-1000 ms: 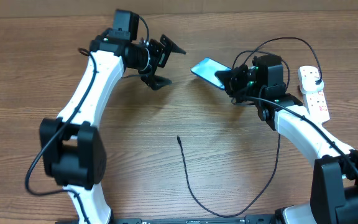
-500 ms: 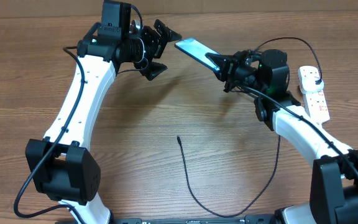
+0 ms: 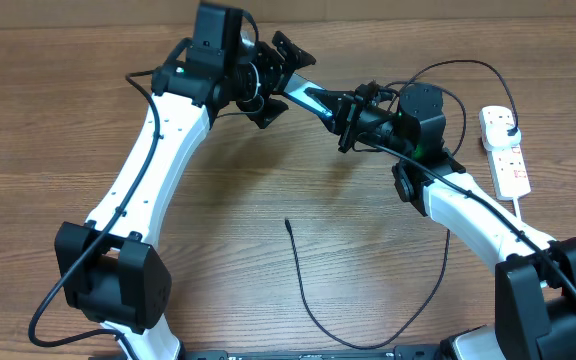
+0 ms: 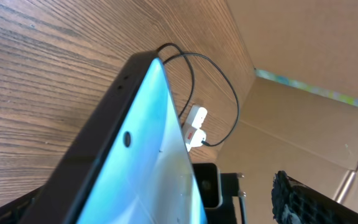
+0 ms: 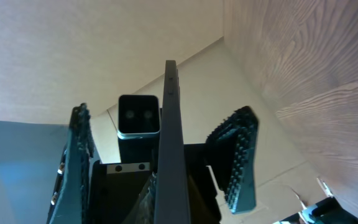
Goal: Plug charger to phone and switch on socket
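Wood-grain bench [image 3: 218, 230] from overhead, brown cardboard wall behind. Held clear of it between both arms: the phone [image 3: 311, 97], one end clenched in the right jaws, the other end inside the released, wide-spread left jaws. Lying loose mid-bench: the charger [image 3: 296, 262], tip free, plug seated in the socket [image 3: 505, 158] at far right.

From the left wrist: phone [image 4: 160, 155] screen glowing cyan close up, socket [image 4: 194, 122] beyond.

From the right wrist: phone [image 5: 168, 143] edge-on, left fingers [image 5: 238, 162] flanking it without visible contact.
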Motion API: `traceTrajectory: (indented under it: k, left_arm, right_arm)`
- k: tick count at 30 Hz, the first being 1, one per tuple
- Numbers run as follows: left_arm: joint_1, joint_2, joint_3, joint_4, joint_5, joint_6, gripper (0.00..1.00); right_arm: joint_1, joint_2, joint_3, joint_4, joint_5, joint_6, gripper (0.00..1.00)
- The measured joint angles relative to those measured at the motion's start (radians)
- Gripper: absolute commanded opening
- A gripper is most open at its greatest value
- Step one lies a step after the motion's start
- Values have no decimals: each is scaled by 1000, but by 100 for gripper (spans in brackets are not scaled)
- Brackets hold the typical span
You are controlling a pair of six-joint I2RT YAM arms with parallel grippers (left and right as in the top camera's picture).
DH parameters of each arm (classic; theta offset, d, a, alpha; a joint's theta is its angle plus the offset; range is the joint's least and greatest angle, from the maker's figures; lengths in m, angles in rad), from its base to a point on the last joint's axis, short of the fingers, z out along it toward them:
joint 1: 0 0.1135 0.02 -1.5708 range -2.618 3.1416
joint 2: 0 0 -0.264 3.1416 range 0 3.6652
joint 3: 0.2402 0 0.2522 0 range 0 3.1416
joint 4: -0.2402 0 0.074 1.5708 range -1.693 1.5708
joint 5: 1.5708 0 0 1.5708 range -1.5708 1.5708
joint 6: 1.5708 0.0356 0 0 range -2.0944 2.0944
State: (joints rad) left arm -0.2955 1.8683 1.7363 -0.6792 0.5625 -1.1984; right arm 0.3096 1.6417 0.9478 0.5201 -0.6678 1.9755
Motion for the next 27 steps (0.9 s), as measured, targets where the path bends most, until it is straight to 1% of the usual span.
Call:
traceTrajectory:
  k: [3, 4, 5, 7, 8, 11, 17, 24, 27]
  left_arm:
    - [-4, 0, 0, 0, -17, -12, 100]
    - [-4, 0, 0, 0, -22, -20, 98]
    - [-4, 0, 0, 0, -25, -26, 91]
    - [-4, 0, 0, 0, -30, -43, 84]
    - [-4, 0, 0, 0, -32, -57, 82]
    - [-4, 0, 0, 0, -37, -89, 81]
    - [-4, 0, 0, 0, -45, -135, 74]
    - [-2, 0, 0, -7, -74, -161, 72]
    - [-1, 0, 0, -8, -82, -162, 65]
  right_arm:
    - [0, 0, 0, 7, -1, 10, 4]
    - [0, 0, 0, 8, -2, 11, 4]
    - [0, 0, 0, 8, -2, 14, 4]
    - [0, 0, 0, 10, -3, 22, 4]
    - [0, 0, 0, 11, -3, 26, 4]
    - [0, 0, 0, 26, 0, 40, 4]
    - [-2, 1, 0, 59, 11, 47, 4]
    - [-2, 2, 0, 74, 18, 47, 4]
    - [-2, 2, 0, 76, 18, 47, 4]
